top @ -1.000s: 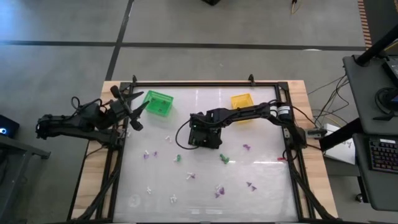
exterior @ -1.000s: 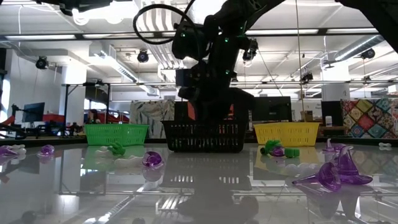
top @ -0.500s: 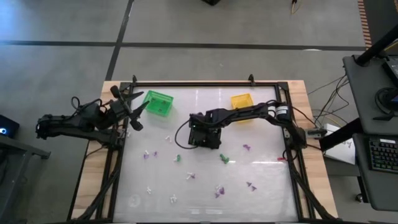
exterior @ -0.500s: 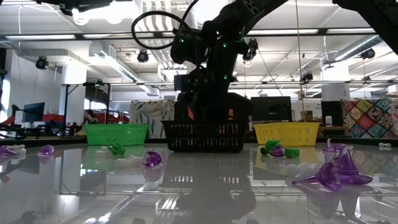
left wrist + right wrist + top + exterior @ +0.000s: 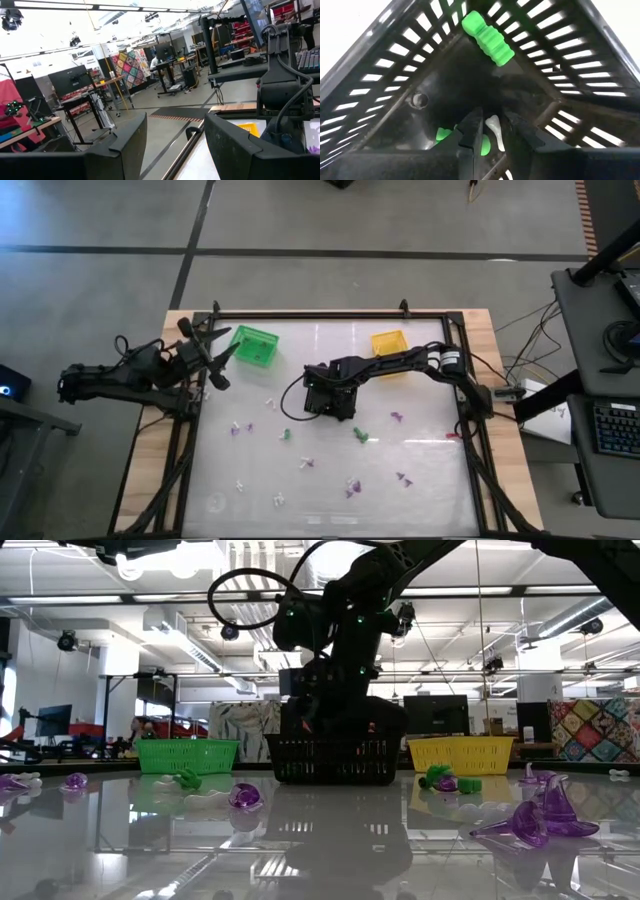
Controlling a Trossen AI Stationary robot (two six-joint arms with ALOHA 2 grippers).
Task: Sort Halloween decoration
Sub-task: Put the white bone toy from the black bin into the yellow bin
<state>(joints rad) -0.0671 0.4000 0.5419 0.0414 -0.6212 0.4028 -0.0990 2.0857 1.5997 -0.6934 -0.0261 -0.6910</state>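
Note:
Small green, purple and white trinkets lie scattered over the glossy table: a few green ones [image 5: 361, 435], several purple ones [image 5: 398, 417], several white ones [image 5: 306, 463]. My right gripper [image 5: 330, 393] reaches down into the black basket [image 5: 335, 760] at the table's middle; its fingers [image 5: 494, 137] stand around a small white trinket [image 5: 493, 129]. A ribbed green trinket [image 5: 487, 37] lies in the basket, resting against its wall. My left gripper [image 5: 222, 363] is open and empty at the table's left edge, beside the green basket [image 5: 254, 345]. My right gripper has not yet closed on the white trinket between its two fingers, which point down into the black basket from above. The trinket sits upright between them, close to the basket floor; whether it touches the floor, I cannot tell.
A yellow basket [image 5: 389, 341] stands at the far right, the green basket at the far left. Green bits [image 5: 442, 134] lie on the black basket's floor beside my right fingers. A black frame [image 5: 330, 315] runs round the table. Trinkets lie mostly toward the near half.
My right gripper has gone down a little farther into the black basket. The baskets and loose trinkets have stayed where they were.

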